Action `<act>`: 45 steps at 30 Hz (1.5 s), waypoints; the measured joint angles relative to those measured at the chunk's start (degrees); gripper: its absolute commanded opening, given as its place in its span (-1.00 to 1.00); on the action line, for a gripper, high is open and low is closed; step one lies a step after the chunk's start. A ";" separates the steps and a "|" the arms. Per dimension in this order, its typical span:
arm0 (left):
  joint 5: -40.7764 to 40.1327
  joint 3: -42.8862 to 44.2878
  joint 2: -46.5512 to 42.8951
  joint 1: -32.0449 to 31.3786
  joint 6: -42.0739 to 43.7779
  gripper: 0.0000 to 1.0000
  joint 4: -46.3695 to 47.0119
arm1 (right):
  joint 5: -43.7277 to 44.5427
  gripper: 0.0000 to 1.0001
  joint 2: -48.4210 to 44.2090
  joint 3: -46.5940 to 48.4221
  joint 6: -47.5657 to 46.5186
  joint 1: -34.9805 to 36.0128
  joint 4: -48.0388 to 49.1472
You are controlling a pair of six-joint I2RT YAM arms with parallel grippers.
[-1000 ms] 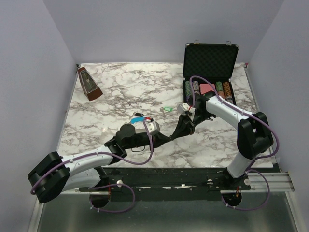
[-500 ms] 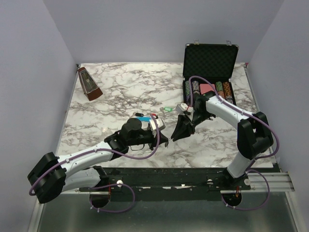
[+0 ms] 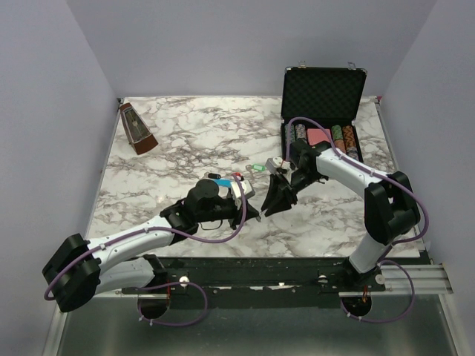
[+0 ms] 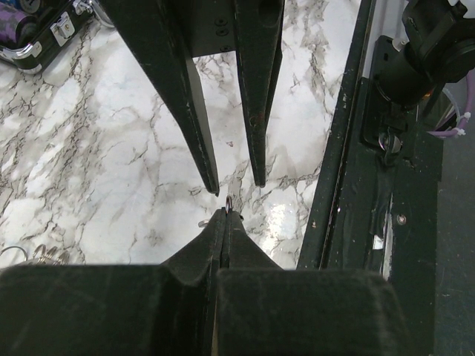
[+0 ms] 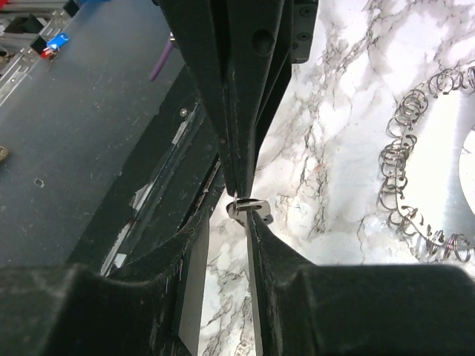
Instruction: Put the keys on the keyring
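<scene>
My left gripper [image 3: 254, 213] is shut on a small metal ring [image 4: 228, 201] at its tip [image 4: 226, 211]. My right gripper [image 3: 269, 209] meets it tip to tip and is part open at a silver key [image 5: 249, 207], whose slotted head shows at the tip [image 5: 249, 219]. The ring touches the key's head. The keyring [image 5: 415, 167], a loop of silvery links, lies on the marble beside the grippers; its light blue section [image 3: 213, 180] shows by my left wrist. A green-headed key [image 3: 257, 167] lies on the table behind the grippers.
An open black case [image 3: 323, 93] with striped poker chips [image 3: 319, 135] stands at the back right. A brown metronome [image 3: 137, 127] stands at the back left. The black front rail [image 4: 349, 148] runs close under the grippers.
My left wrist has shifted right and back, now covering more of the keyring. My right wrist has moved slightly left. The two tips stay together near the front edge.
</scene>
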 measured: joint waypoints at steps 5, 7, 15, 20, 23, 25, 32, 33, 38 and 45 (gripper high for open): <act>0.09 0.02 0.66 0.02 -0.04 -1.00 -0.07 | 0.59 -0.30 0.00 -0.39 2.56 0.04 2.23; 0.09 0.37 1.03 0.00 -0.22 -1.00 -0.50 | 0.68 -0.30 0.00 -0.48 3.04 0.07 2.69; 0.09 2.71 2.34 0.02 -0.81 -1.00 -1.31 | 1.42 -0.39 0.00 -0.68 4.02 0.96 3.80; 0.07 2.80 2.58 0.02 -0.96 -1.00 -2.01 | 1.90 -0.44 0.00 -0.68 4.57 1.11 4.37; 0.07 2.99 2.91 0.02 -0.94 -1.00 -2.78 | 2.14 -0.48 0.00 -0.68 4.79 1.11 4.59; 0.07 3.41 3.21 0.02 -0.94 -1.00 -3.43 | 2.32 -0.52 0.00 -0.68 4.94 1.11 4.72; -0.02 3.76 3.37 0.02 -0.92 -1.00 -4.79 | 2.49 -0.71 0.00 -0.68 5.35 1.14 4.90; -0.02 3.76 3.41 0.02 -0.92 -1.00 -4.94 | 2.51 -0.74 0.00 -0.68 5.42 1.16 4.90; -0.04 3.78 3.76 0.04 -0.94 -1.00 -5.25 | 2.69 -0.74 0.00 -0.68 5.60 1.22 5.05; -0.07 3.85 3.85 0.04 -0.96 -1.00 -5.64 | 3.15 -0.61 0.00 -0.72 6.03 1.73 5.40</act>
